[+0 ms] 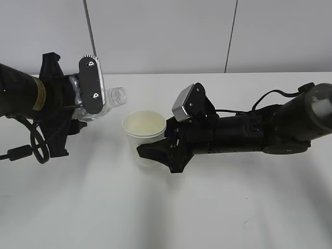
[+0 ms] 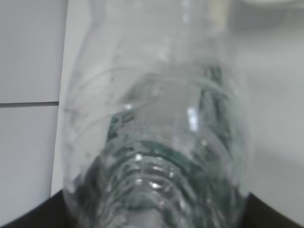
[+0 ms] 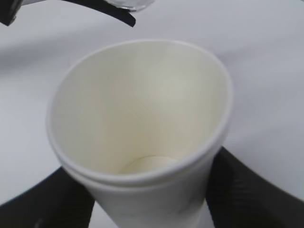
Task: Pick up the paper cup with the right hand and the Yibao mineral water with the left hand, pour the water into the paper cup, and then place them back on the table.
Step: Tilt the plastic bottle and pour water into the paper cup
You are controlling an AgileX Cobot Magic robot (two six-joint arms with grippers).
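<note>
The white paper cup [image 1: 143, 136] stands upright near the middle of the white table [image 1: 171, 212], its cream inside facing up. My right gripper [image 1: 155, 150] is shut on the cup; in the right wrist view the cup [image 3: 142, 137] fills the frame with a black finger [image 3: 251, 190] on each side. My left gripper [image 1: 88, 101] is shut on the Yibao mineral water bottle [image 1: 111, 98], held tilted on its side, its open neck pointing right just left of and above the cup rim. In the left wrist view the clear ridged bottle [image 2: 156, 142] fills the frame.
A grey wall [image 1: 166, 31] with vertical seams stands behind the table. A black cable [image 1: 31, 148] hangs from the left arm at the left edge. The right arm [image 1: 270, 129] lies across the table's right half.
</note>
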